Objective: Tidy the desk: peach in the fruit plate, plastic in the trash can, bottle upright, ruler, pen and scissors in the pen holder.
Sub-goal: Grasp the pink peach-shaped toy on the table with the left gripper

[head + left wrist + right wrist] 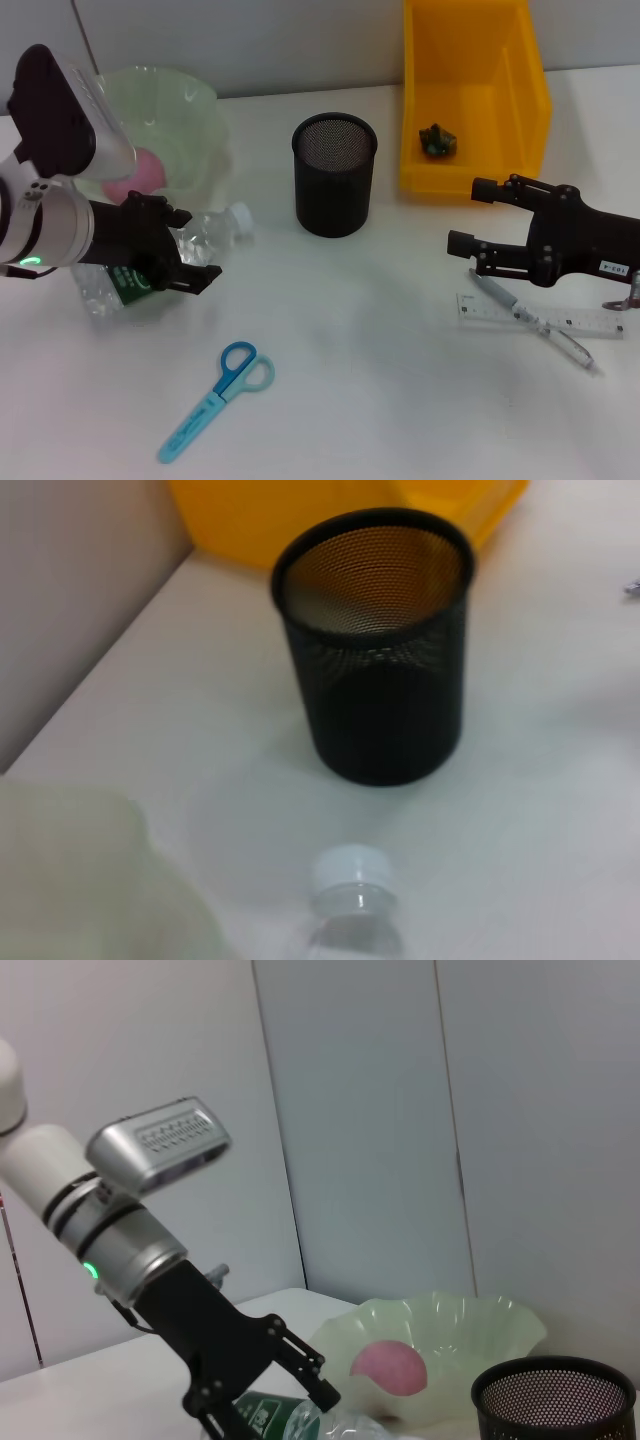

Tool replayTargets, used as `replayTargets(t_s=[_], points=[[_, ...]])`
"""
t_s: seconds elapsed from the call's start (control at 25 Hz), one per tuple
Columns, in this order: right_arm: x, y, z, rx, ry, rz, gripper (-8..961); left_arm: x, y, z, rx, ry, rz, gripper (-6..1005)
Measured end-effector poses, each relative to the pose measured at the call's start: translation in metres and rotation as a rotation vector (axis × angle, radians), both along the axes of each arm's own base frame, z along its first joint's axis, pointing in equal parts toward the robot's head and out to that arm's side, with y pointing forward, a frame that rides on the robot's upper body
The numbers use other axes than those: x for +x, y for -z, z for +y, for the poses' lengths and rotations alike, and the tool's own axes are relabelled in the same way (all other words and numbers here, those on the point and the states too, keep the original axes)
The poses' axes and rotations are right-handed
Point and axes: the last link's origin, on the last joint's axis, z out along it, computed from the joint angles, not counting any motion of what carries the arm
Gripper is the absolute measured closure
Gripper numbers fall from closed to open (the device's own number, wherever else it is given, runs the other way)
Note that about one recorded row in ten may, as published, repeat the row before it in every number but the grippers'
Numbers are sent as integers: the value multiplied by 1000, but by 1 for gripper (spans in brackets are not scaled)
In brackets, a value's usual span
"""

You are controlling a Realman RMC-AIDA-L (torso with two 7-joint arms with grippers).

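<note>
**Arm and gripper status**

Left gripper [185,255] is low at the left of the desk, its fingers open over the bottle [150,265], wrist angled inward. Right gripper [475,215] hovers at the right, arm reaching inward, fingers spread apart, holding nothing.
</note>
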Motion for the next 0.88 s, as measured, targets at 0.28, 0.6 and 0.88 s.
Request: replayTargets(t_s=[0.28, 0.6, 0.88], points=[[-2, 0, 2, 0, -8, -2, 112, 17, -6, -4, 38, 81, 3, 193], [-3, 0, 3, -2, -11, 1, 112, 26, 11, 13, -9, 91, 31, 193], [-4, 1, 3, -3, -12, 0, 112, 27, 15, 21, 1, 89, 46, 192]])
